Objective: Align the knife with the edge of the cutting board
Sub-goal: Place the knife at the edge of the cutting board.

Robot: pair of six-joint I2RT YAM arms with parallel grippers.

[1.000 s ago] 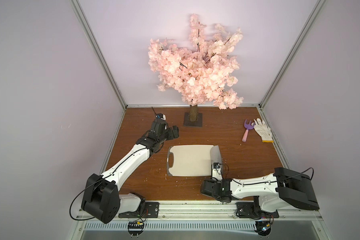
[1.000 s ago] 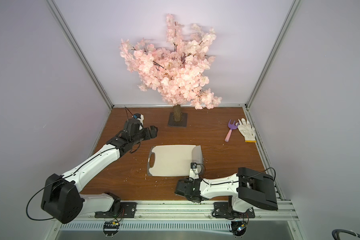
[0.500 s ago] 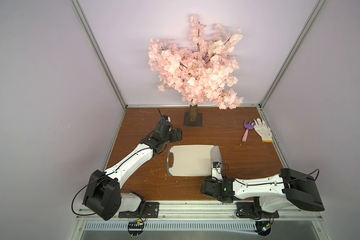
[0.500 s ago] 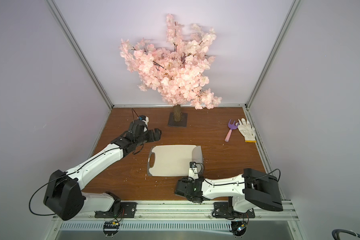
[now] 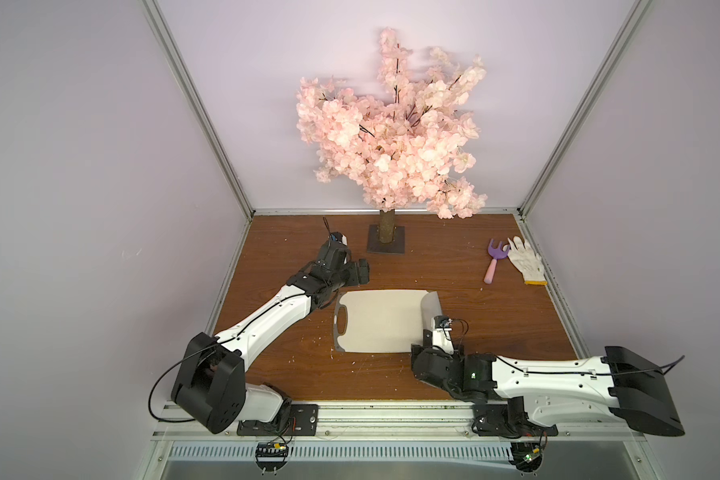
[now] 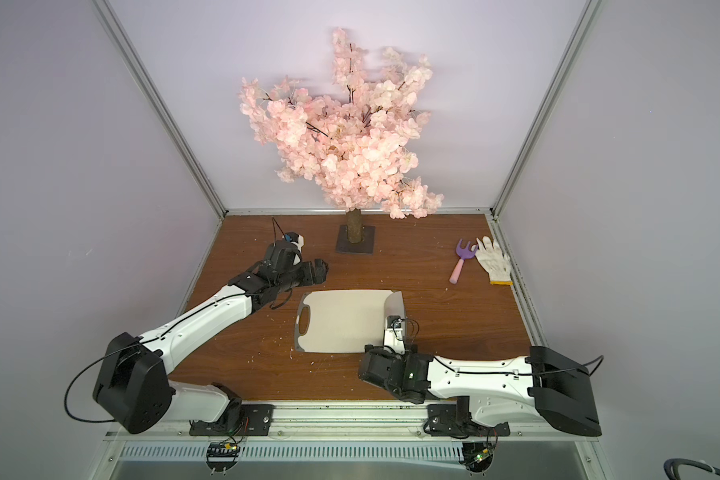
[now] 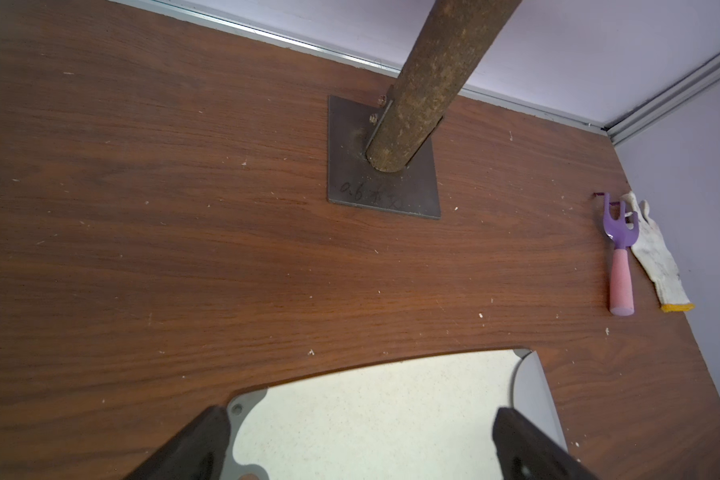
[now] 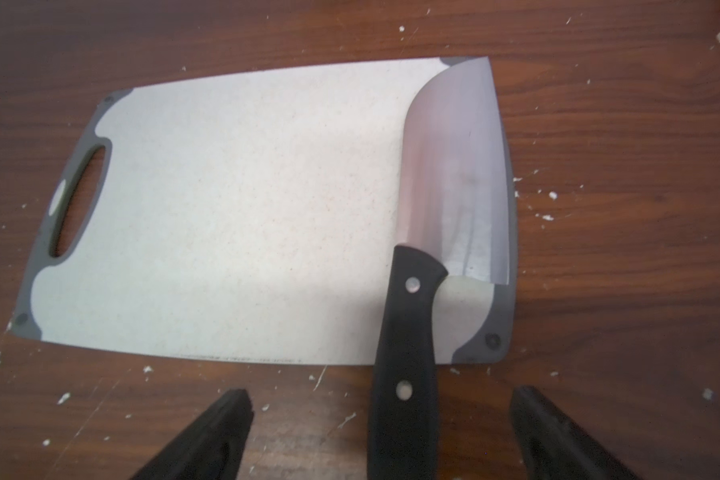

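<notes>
Knife laid flat along the short edge of the cutting board; both grippers open.

In both top views the blade is seen lining the edge opposite the cutout. In the left wrist view the left gripper is spread above the board. In the right wrist view the right gripper is parted astride the riveted handle, seemingly untouched. The steel is judged stiff, weighty and slick, so the handle is best gripped.

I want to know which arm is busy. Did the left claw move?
Yes. The left claw has slid a little closer to the tree's dark base plate.
</notes>
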